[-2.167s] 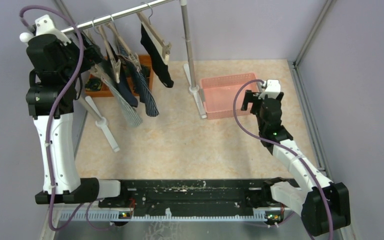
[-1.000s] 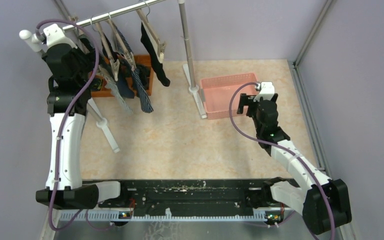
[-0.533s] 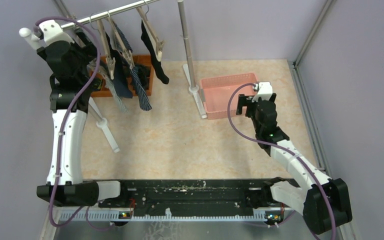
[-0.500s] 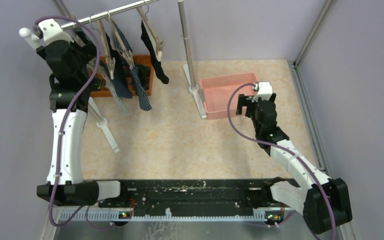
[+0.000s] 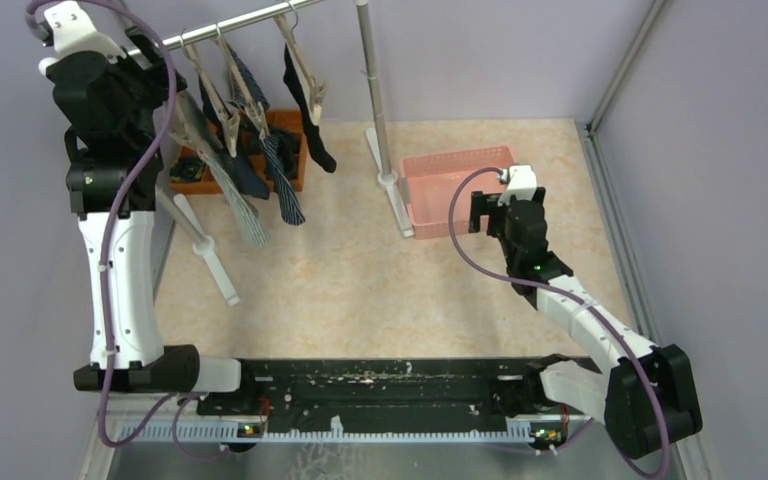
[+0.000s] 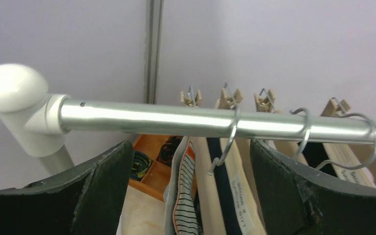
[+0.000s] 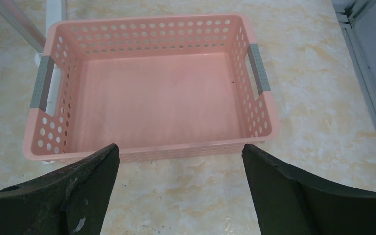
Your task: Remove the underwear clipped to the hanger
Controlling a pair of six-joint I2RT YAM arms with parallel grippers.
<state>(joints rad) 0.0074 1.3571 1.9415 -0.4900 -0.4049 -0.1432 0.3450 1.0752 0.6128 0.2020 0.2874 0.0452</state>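
Several wooden clip hangers (image 5: 222, 100) hang on a metal rail (image 5: 230, 25) at the back left. Underwear is clipped to them: a grey striped piece (image 5: 245, 210), a navy piece (image 5: 252, 178), a navy-striped piece (image 5: 287, 190) and a black piece (image 5: 312, 115). My left gripper (image 5: 160, 85) is raised at the rail's left end. In the left wrist view it (image 6: 191, 152) stands open just under the rail (image 6: 166, 120), straddling the striped underwear (image 6: 188, 196) and the first hanger's wire hook (image 6: 229, 142); nothing is gripped. My right gripper (image 5: 482, 212) (image 7: 180, 147) is open and empty.
An empty pink basket (image 5: 430, 205) (image 7: 147, 22) sits just beyond the right gripper. An orange wooden box (image 5: 288, 122) (image 6: 152, 147) with rolled socks stands behind the hanging clothes. The rack's upright post (image 5: 372, 80) and white feet (image 5: 215, 270) stand on the table. Purple walls close in.
My left arm has risen and drawn back to the left end of the rail. The hanging clothes have swung a little. The right arm has edged slightly left.
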